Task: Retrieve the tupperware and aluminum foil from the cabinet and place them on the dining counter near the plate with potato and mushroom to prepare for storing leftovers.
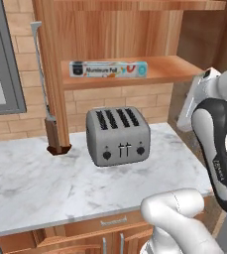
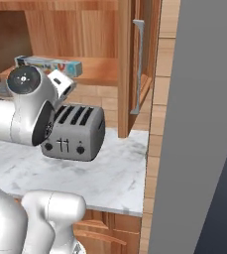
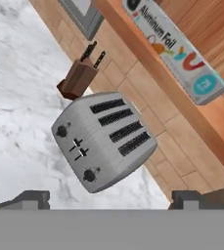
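Gripper (image 3: 108, 200) wide apart, holding nothing. Best raised above the toaster (image 1: 118, 136) (directly ahead) to meet the foil box (image 1: 108, 69) on the shelf (image 1: 159, 74) squarely.

The scene is viewed from behind the arm by both base cameras, one from its left and one from its right, each aimed forward and down. The toaster (image 1: 118, 135) (image 2: 73, 132) and the aluminum foil (image 1: 108, 69) (image 2: 48, 65) are shared by them. In the rolled hand view, the toaster (image 3: 103, 139) is seen close ahead of the fingertips (image 3: 31, 198), the aluminum foil (image 3: 174, 49) farther beyond.
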